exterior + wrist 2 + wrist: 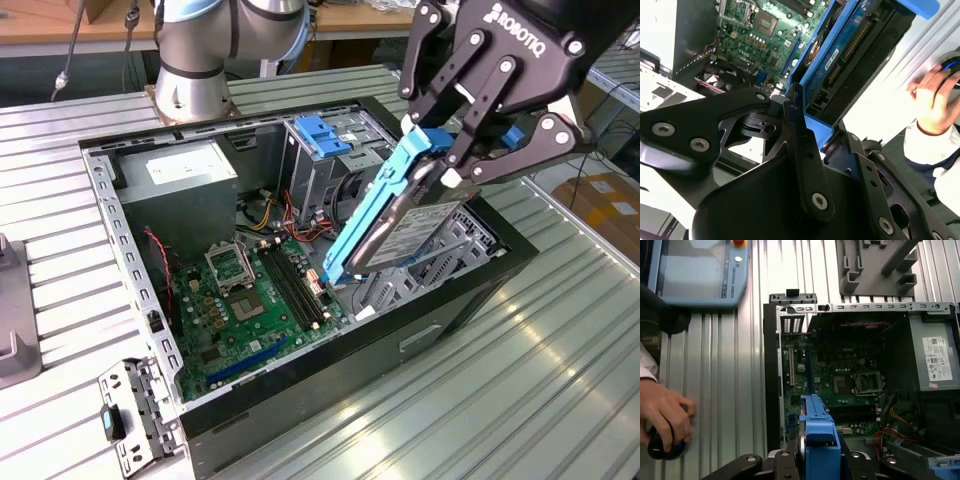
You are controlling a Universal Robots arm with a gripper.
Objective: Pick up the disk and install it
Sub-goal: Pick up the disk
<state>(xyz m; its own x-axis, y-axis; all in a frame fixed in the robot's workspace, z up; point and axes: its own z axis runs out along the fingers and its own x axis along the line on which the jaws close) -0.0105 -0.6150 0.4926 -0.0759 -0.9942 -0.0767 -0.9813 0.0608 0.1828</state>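
My gripper (445,160) is shut on the disk (400,215), a silver-grey drive in a bright blue carrier frame. The disk hangs steeply tilted over the open computer case (110,220), above the bay on the exterior view's right, its lower corner near the motherboard (250,290). In the second wrist view the black fingers (797,125) clamp the blue frame of the disk (850,45) from both sides. In the first wrist view the disk's blue edge (817,440) points down toward the case interior.
A grey cage with a blue bracket (325,135) stands at the case's back, a power supply (185,170) beside it. A person's hand (662,415) rests on a small device beside the case. A teach pendant (695,270) and a grey fixture (875,265) lie on the table.
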